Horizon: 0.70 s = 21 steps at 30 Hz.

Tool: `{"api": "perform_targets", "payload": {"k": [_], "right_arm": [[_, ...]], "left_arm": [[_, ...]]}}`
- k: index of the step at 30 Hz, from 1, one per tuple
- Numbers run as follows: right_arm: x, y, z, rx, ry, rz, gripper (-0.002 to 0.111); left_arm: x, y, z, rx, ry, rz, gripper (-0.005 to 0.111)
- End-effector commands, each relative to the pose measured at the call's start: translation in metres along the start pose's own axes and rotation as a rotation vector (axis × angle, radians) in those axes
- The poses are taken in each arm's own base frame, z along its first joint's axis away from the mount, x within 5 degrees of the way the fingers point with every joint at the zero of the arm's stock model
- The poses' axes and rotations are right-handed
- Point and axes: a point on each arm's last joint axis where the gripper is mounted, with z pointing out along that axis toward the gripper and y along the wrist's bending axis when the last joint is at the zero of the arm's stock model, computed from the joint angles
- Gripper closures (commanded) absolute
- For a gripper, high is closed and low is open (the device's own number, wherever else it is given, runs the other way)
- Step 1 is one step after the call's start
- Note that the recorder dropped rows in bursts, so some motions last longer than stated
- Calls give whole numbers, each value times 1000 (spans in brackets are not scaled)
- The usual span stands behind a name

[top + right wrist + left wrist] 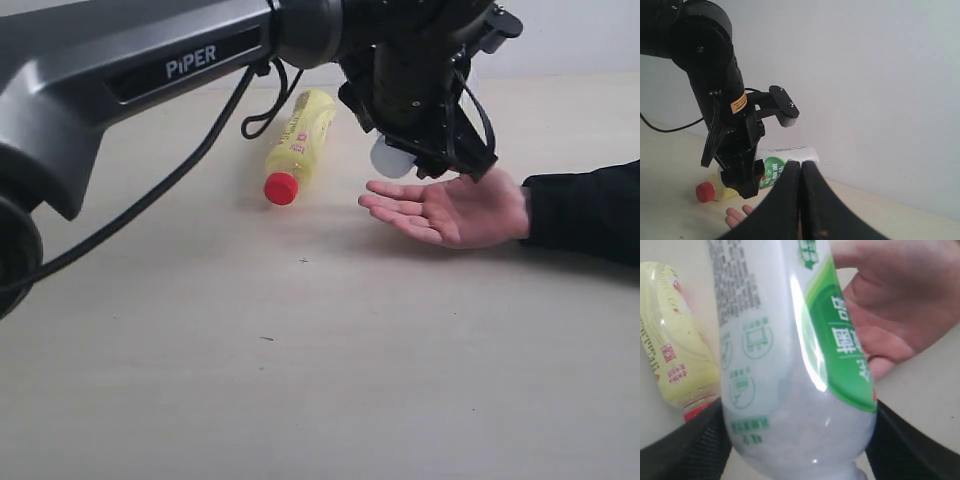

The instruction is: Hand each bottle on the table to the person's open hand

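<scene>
Green-label bottle (790, 365) clamped in left pincer (800, 450) — apparently just above open hand (450, 210); right pincer (801, 200) pressed closed.

The left pincer (751, 175) grips the green-label bottle (777, 171) above the person's hand (737, 216).

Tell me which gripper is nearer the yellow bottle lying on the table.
Left. The left gripper hangs beside the yellow bottle, holding the green-label bottle over the open hand. The right gripper, shut, sits farther away, out of the exterior view.
</scene>
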Motion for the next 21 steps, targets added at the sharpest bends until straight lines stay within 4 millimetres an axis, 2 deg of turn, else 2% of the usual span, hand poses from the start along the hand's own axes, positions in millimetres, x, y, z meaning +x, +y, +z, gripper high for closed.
{"api": "perform_targets", "payload": {"k": [1,13,17,21], "right_arm": [[0,0,0,6,-9,1,108],[0,0,0,6,-9,2,108],[0,0,0,6,-9,2,108],[0,0,0,6,-9,2,108]], "left_arm": [[0,-18,-14,-15,-29,-26,107],[1,-43,-21,-28,-58,-311,107],[7,-55,-17,-70,-58,-372,107],[21,-66,-4,-108,-18,-439,107]]}}
